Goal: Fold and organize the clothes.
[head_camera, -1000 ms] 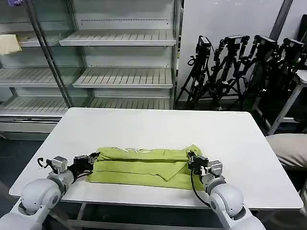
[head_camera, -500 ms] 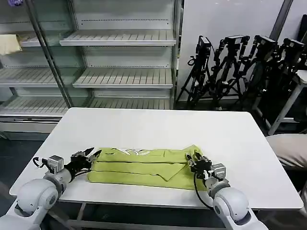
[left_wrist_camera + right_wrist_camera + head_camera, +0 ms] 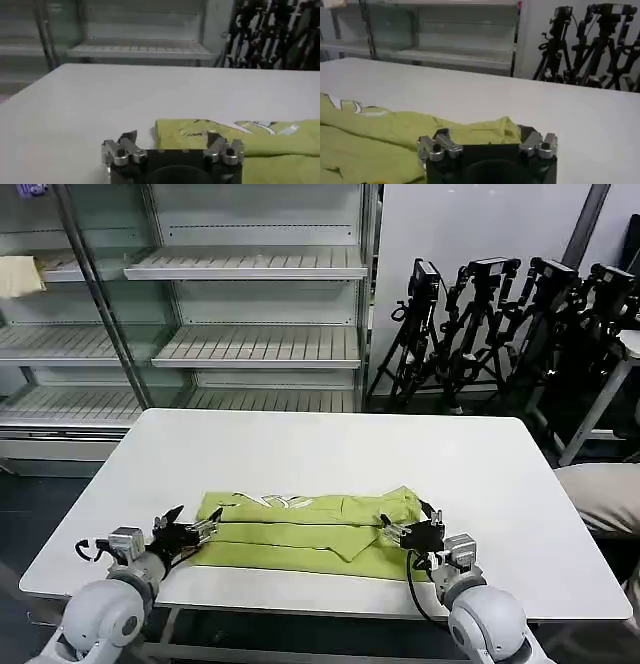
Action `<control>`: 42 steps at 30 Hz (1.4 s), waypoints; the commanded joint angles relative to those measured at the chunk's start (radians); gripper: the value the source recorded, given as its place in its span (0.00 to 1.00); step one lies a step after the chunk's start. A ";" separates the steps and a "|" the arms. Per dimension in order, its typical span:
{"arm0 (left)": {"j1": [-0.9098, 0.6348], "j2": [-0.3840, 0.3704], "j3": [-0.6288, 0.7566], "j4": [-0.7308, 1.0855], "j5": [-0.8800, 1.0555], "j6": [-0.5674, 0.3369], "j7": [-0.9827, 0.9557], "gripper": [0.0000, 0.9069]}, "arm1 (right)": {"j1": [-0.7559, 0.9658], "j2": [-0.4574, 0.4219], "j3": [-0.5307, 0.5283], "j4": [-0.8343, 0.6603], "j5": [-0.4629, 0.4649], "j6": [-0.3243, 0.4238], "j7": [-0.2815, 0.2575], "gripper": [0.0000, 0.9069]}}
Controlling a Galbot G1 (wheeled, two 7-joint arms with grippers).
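The clothes are one lime yellow-green T-shirt (image 3: 300, 529), folded into a long strip that lies flat near the front edge of the white table (image 3: 330, 444). My left gripper (image 3: 192, 529) is at the strip's left end, open, with the shirt's corner (image 3: 200, 135) lying between its spread fingers (image 3: 127, 141). At the right end my right gripper (image 3: 403, 532) is open too, low over the table, and a raised fold of the shirt (image 3: 480, 131) sits between its fingers (image 3: 532, 139). Neither gripper is pinching the fabric.
Empty display shelves (image 3: 250, 344) with a glass door stand behind the table. Black tripods (image 3: 500, 314) crowd the back right. A beige fabric (image 3: 608, 494) shows at the right edge, and a pale cream cloth (image 3: 18, 276) lies on a far left shelf.
Both grippers have drawn slightly back toward the near table edge, the left also closer in over the shirt's end and the right slightly outward. The left fingers spread wider. The shirt has barely shifted.
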 commanded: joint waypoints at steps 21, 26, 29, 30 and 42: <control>-0.022 -0.063 0.098 0.016 -0.083 -0.009 -0.200 0.01 | -0.029 -0.005 0.009 -0.001 -0.035 0.023 -0.014 1.00; -0.018 -0.063 0.101 0.001 -0.073 -0.007 -0.194 0.01 | -0.029 -0.004 0.009 0.002 -0.040 0.023 -0.013 1.00; -0.023 -0.065 0.103 0.001 -0.062 -0.008 -0.186 0.01 | -0.034 -0.004 0.008 0.004 -0.045 0.023 -0.014 1.00; -0.030 -0.065 0.106 0.004 -0.061 -0.009 -0.185 0.01 | -0.036 -0.004 0.007 0.005 -0.049 0.023 -0.014 1.00; -0.016 0.013 0.006 0.015 0.198 0.001 -0.064 0.00 | -0.046 -0.024 0.021 0.040 -0.052 0.023 -0.010 1.00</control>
